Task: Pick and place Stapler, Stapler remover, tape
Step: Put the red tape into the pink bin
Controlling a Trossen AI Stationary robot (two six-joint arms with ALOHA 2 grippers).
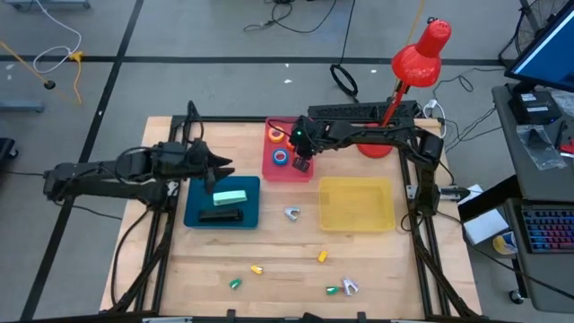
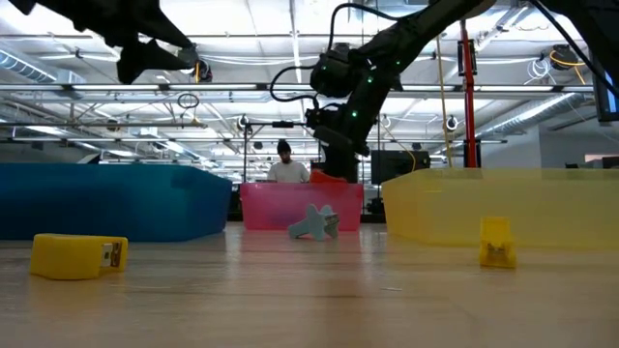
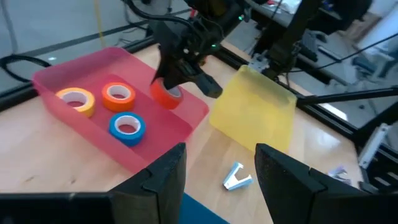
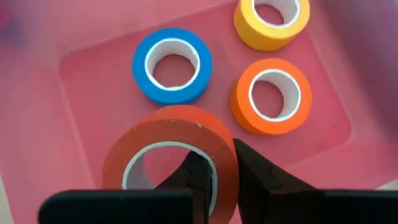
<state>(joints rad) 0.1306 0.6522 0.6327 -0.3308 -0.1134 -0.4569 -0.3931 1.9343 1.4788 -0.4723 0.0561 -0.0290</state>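
The right end effector (image 4: pixel 214 168) pinches the wall of the red tape roll (image 4: pixel 168 134) over the pink tray (image 3: pixel 56 102), where the blue (image 4: pixel 172 65), orange (image 4: pixel 273 95) and yellow (image 4: pixel 270 22) rolls lie, while the left end effector (image 3: pixel 217 180), fingers spread and apparently empty, hovers above the blue tray (image 1: pixel 193 211) holding what looks like a stapler (image 1: pixel 220 215).

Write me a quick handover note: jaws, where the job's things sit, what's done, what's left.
Right gripper: jaws shut on the red tape wall, held over the pink tray.
Left gripper: jaws open, empty, above the blue tray.
Done: blue tape, orange tape and yellow tape lie in the pink tray; two staplers are in the blue tray.
Left: release the red tape; yellow tray looks empty; staple remover and small items near the front edge remain on the table.
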